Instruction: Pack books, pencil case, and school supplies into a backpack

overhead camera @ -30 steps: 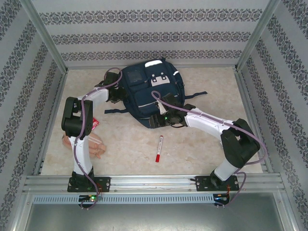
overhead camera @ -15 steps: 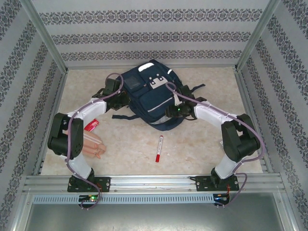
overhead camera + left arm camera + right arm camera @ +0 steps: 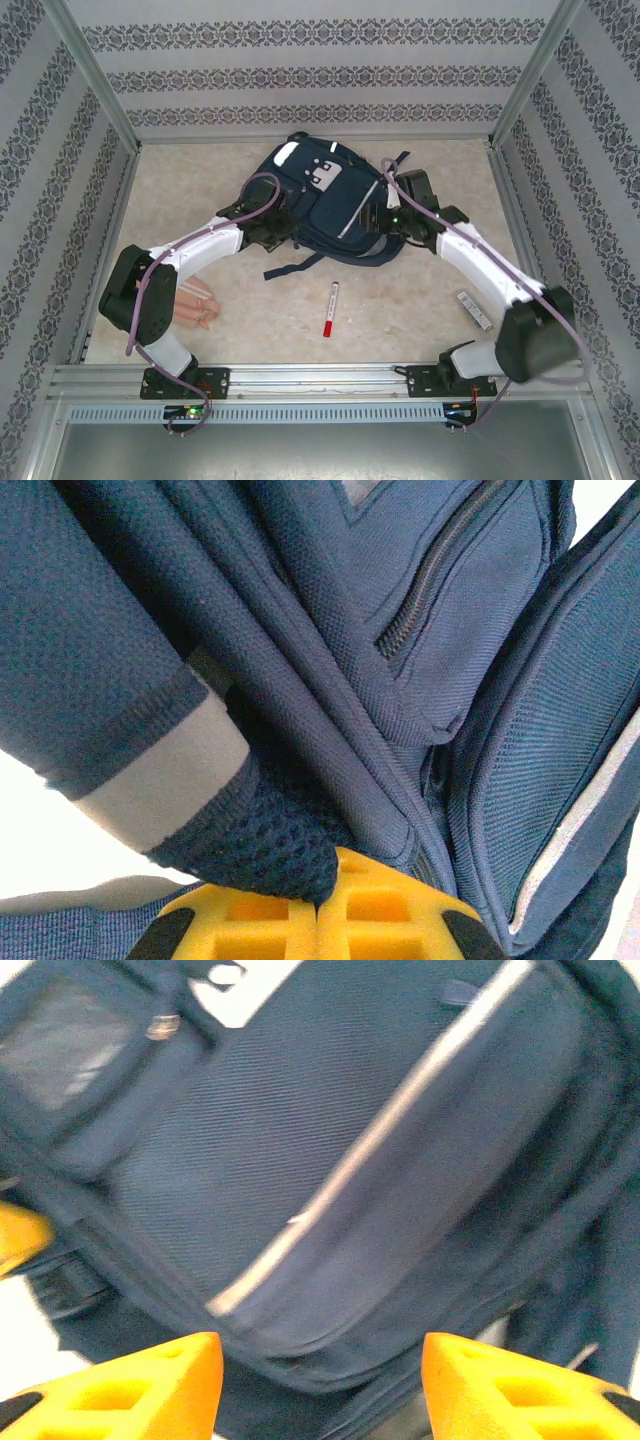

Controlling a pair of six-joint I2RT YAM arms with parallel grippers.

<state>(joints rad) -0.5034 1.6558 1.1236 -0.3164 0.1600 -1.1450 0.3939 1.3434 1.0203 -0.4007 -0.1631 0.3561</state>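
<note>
**Inspector:** What lies round the backpack (image 3: 325, 200), and what stands in the way?

**Assistant:** It lies toward the far side of the worktop (image 3: 420, 290), tilted, with one dark strap (image 3: 295, 268) trailing toward the near edge. The marker pen (image 3: 330, 307), red cap nearest the arms, lies alone near the strap's end and apart from it. The peach-pink pencil case (image 3: 195, 303) lies at the near left, partly covered by the left arm (image 3: 190, 250). A slim pale object (image 3: 473, 309) lies at the near right beside the right arm (image 3: 490, 275); too small to identify. Patterned walls (image 3: 300, 75) close in three sides.

**Inspector:** Left end effector (image 3: 318, 912)?

**Assistant:** At the backpack's left flank. The yellow fingers (image 3: 390, 920) are pressed together, with a fold of dark mesh fabric pinched between their tips, next to a pale reflective band.

**Inspector:** Right end effector (image 3: 320, 1350)?

**Assistant:** At the backpack's right flank. Its fingers stand about half apart, and the backpack's rounded lower edge sits in the gap. The wrist picture is blurred, so I cannot tell whether they press on the fabric or merely straddle it
</note>
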